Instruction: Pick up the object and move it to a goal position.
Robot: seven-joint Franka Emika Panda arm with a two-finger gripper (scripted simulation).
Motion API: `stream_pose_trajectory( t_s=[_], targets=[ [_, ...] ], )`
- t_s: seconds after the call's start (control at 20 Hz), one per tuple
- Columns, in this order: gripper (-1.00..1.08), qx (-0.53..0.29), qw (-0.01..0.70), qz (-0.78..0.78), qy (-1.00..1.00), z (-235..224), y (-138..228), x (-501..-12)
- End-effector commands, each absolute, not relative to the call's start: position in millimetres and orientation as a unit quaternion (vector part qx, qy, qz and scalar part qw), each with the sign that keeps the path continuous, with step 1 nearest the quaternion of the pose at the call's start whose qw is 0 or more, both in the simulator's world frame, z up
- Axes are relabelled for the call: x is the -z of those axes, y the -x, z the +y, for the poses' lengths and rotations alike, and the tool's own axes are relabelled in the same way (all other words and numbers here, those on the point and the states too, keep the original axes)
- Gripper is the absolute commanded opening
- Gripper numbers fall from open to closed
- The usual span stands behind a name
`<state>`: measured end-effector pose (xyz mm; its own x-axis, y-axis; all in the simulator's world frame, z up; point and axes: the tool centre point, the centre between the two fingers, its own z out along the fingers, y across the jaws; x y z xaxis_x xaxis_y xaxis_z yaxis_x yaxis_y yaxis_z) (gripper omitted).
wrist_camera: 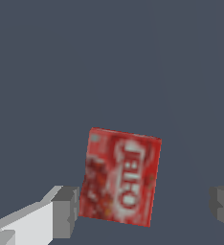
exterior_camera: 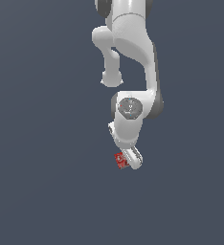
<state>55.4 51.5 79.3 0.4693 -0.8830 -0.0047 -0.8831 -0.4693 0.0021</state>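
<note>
Looking first at the wrist view, we see the fingers [wrist_camera: 66,210] spread wide, one grey pad just beside one long edge of the red box [wrist_camera: 119,175] and possibly touching it, the other pad well apart from the opposite edge. The box lies flat on the tabletop [wrist_camera: 47,72] between the pads, its white lettering and dark patch facing up, and it sits slightly askew to the line joining them. We judge the grasp not yet made. Because the box is off-centre, closing now would let the nearer pad push it sideways before the farther pad arrives; the skew could then turn the box, so that the pads catch corners rather than flat edges and the thin box slips or tips on lifting. Descending further with one pad this close also risks landing on the box edge instead of beside it. Farther out, in the exterior view, the gripper [exterior_camera: 132,161] hangs low at the end of the white arm [exterior_camera: 133,57], with the box showing just beside it toward the exterior view's left. We see no goal marker in either view, so the transport direction cannot be judged.
</note>
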Motion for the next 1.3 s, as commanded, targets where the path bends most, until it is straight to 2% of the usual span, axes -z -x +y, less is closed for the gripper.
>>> stream_pose_trajectory(
  t_s=[0.0, 0.85, 1.25],
  targets=[
    [1.00, -0.002, 0.000, 0.536, 0.844, 55, -58, -75],
    [1.00, 0.000, 0.000, 0.577, 0.817, 64, -62, -62],
    [1.00, 0.000, 0.000, 0.579, 0.815, 64, -61, -26]
  ],
)
